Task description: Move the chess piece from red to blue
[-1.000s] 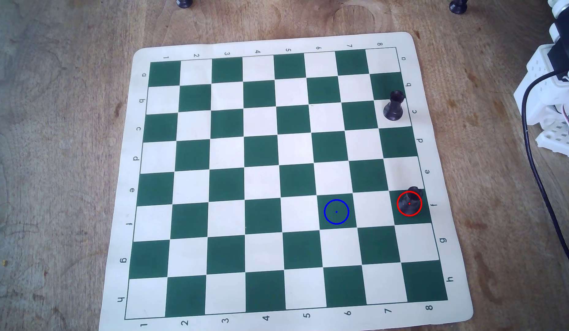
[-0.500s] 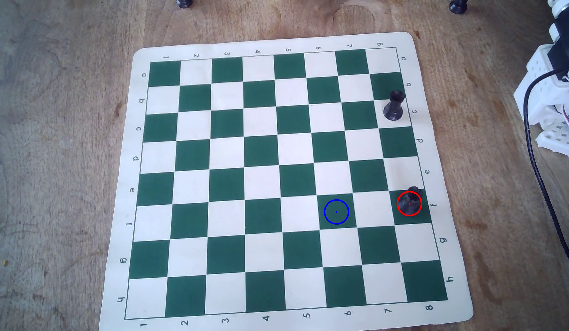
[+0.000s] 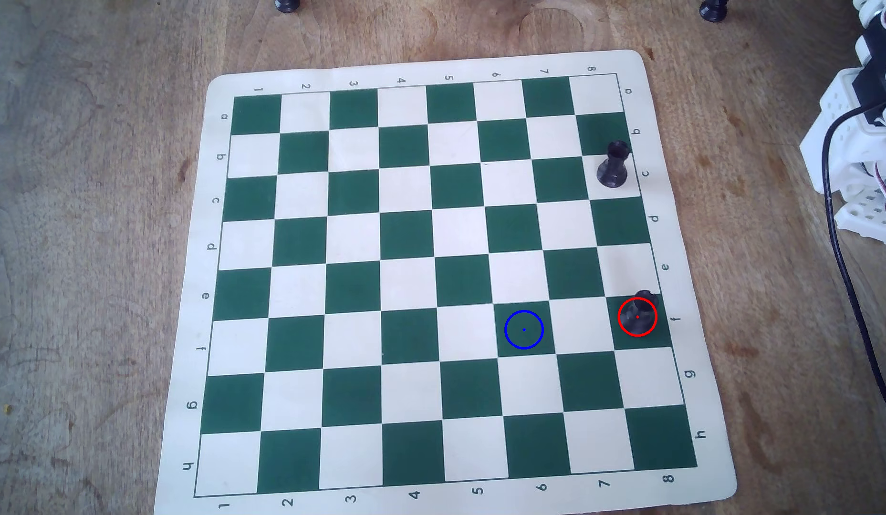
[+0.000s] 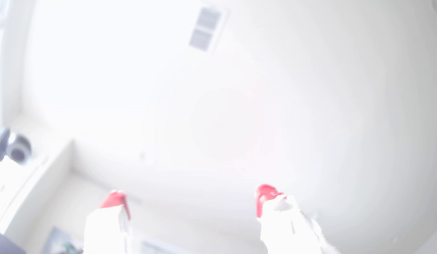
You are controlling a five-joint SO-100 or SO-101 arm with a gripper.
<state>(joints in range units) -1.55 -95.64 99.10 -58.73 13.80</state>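
In the overhead view the chess piece (image 3: 638,312), a small black rook, stands inside the red ring (image 3: 637,335) on a green square at the board's right edge. Two squares to its left lies the blue ring (image 3: 524,311), with nothing in it. The wrist view is overexposed and points up at a ceiling. There my gripper (image 4: 190,197) is open, its two red-tipped fingers (image 4: 263,195) wide apart with nothing between them. The gripper itself does not show in the overhead view, only the white arm base (image 3: 867,148) at the right edge.
An identical black rook (image 3: 613,166) stands on the same right-hand column, three squares farther up. The green and cream board mat (image 3: 445,62) lies on a wooden table. A black cable (image 3: 847,277) runs down the right side. Two dark feet (image 3: 287,5) show at the top edge.
The arm parts and the black cable at the right edge have shifted slightly. Both rooks and both rings are where they were.
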